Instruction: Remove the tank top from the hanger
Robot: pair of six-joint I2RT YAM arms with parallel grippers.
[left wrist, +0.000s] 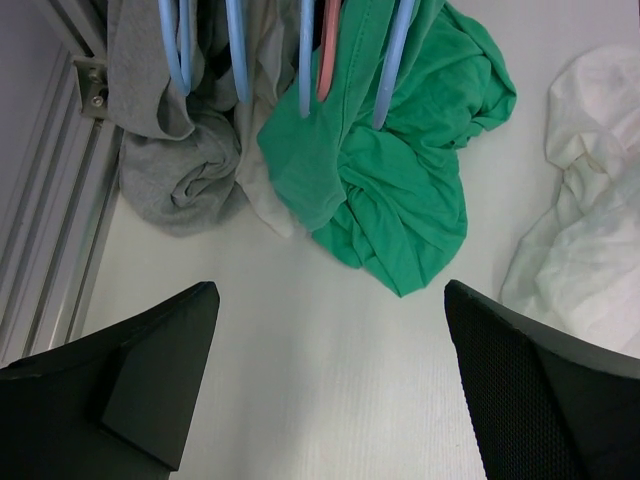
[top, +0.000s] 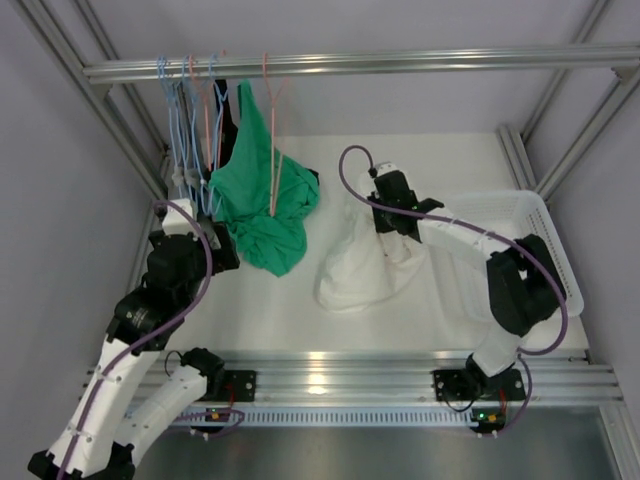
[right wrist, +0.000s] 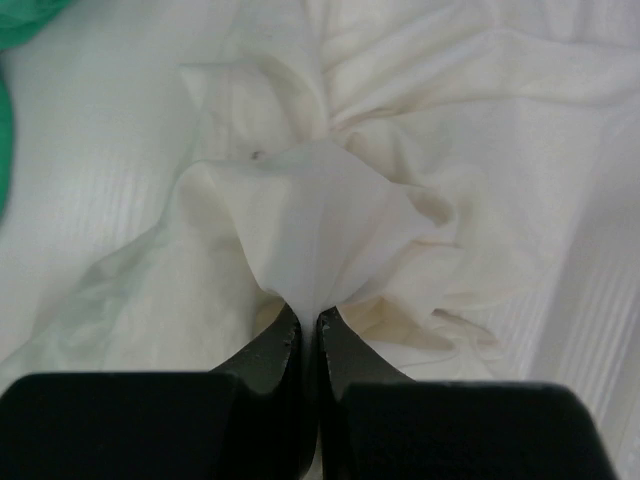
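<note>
The white tank top (top: 365,270) lies crumpled on the table, off any hanger; its edge shows at the right of the left wrist view (left wrist: 590,230). My right gripper (top: 398,235) is shut on a raised fold of the tank top (right wrist: 330,210), the fabric pinched between the tips (right wrist: 309,320). The pale pink hanger (top: 273,150) hangs from the rail in front of the green garment, but the left wrist view doesn't show the hanger. My left gripper (left wrist: 328,295) is open over bare table near the left (top: 222,252), holding nothing.
A green garment (top: 265,215) hangs from the rail (top: 360,65) and pools on the table. Light blue hangers (top: 180,110), a dark garment (top: 228,120) and a grey garment (left wrist: 170,160) crowd the back left. A white basket (top: 520,230) stands at the right.
</note>
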